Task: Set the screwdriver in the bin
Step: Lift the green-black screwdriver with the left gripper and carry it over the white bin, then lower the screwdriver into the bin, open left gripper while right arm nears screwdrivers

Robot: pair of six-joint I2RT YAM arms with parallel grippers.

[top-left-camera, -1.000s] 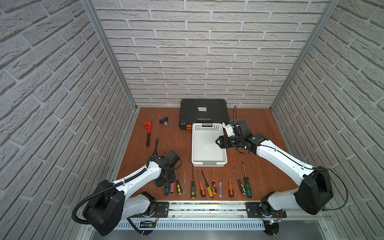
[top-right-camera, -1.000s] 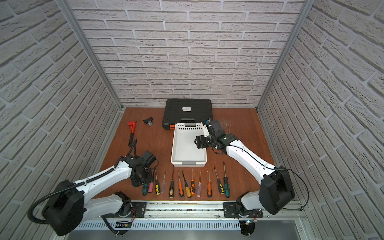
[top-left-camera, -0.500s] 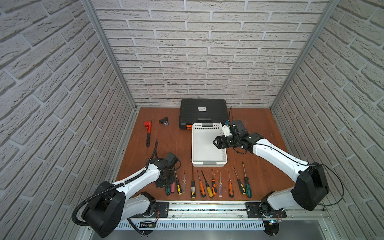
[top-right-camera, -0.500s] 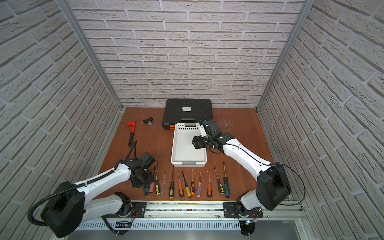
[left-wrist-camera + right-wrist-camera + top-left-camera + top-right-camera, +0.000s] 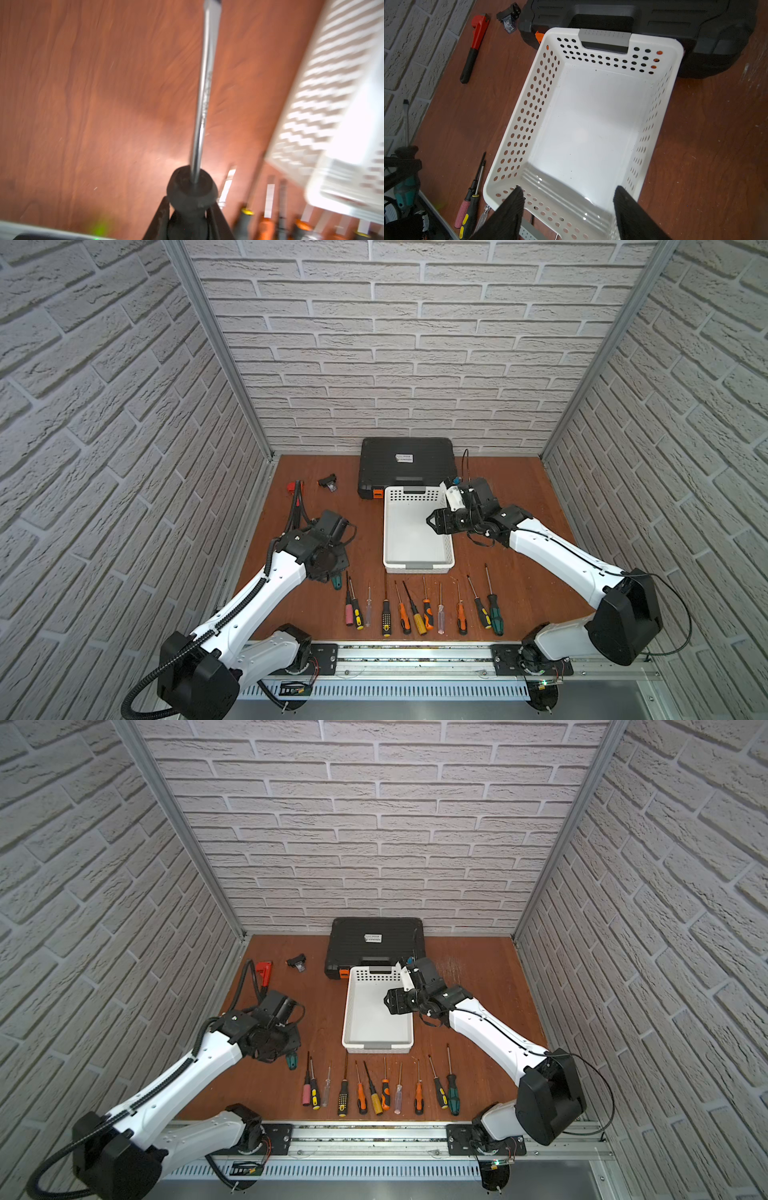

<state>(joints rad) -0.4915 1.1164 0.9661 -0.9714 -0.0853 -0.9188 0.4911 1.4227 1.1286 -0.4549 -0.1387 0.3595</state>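
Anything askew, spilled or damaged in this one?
Nothing spilled or broken. Mid-row, the yellow-handled screwdriver lies a bit more slanted than its neighbours. The bin is empty, its far end close against the black case. The left tool is shut on the teal-handled screwdriver.

This looks like a robot lab dressed up as a small workshop. The walls [image 5: 415, 364] have a white brick look and sit between metal posts [image 5: 216, 348]. A left robot arm [image 5: 266, 589] and a right robot arm [image 5: 557, 556] are fixed to a metal rail [image 5: 415, 655]. On the brown wood table [image 5: 507, 489] lie a row of screwdrivers [image 5: 428, 612], a red wrench [image 5: 478, 35], a black tool case [image 5: 407, 464] and a white bin [image 5: 395, 570]
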